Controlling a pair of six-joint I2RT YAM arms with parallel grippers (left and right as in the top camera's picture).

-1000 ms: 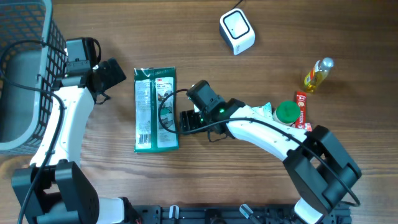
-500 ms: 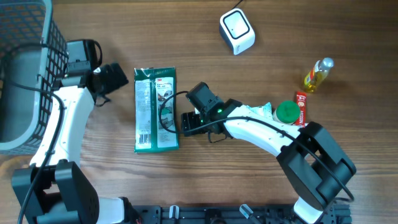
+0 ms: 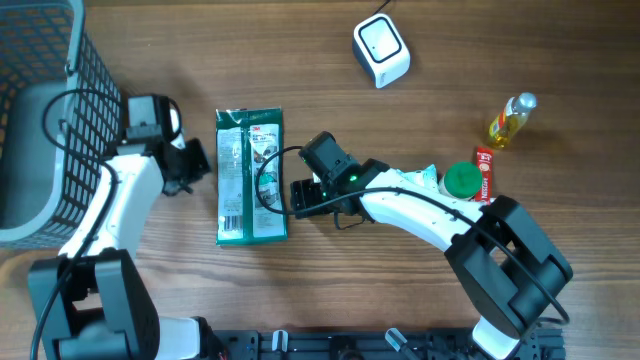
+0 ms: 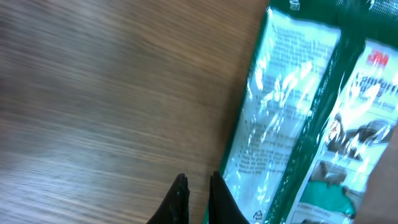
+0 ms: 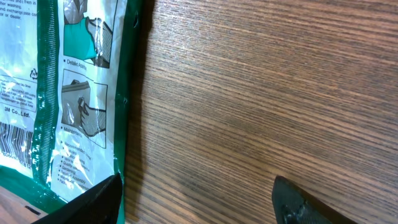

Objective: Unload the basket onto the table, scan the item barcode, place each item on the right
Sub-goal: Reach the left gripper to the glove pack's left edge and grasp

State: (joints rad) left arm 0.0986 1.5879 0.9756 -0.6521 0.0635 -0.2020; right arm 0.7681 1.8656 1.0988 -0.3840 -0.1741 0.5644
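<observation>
1 risk I see: my left pincer (image 4: 198,182), closed on nothing, shoves the packet (image 3: 250,176) sideways before my wide-spread right pincer (image 5: 196,188) grips it.

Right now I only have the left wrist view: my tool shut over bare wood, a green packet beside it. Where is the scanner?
Observer: The white scanner stands past the green packet at its logo end, off toward the robot's right and apart from it.
Operator: Is the code showing?
Observer: Yes. The barcode faces up, near the packet's other end.
Operator: What about the other arm?
Observer: The right tool is open and holds nothing, low over the wood along the packet's opposite long edge.
</observation>
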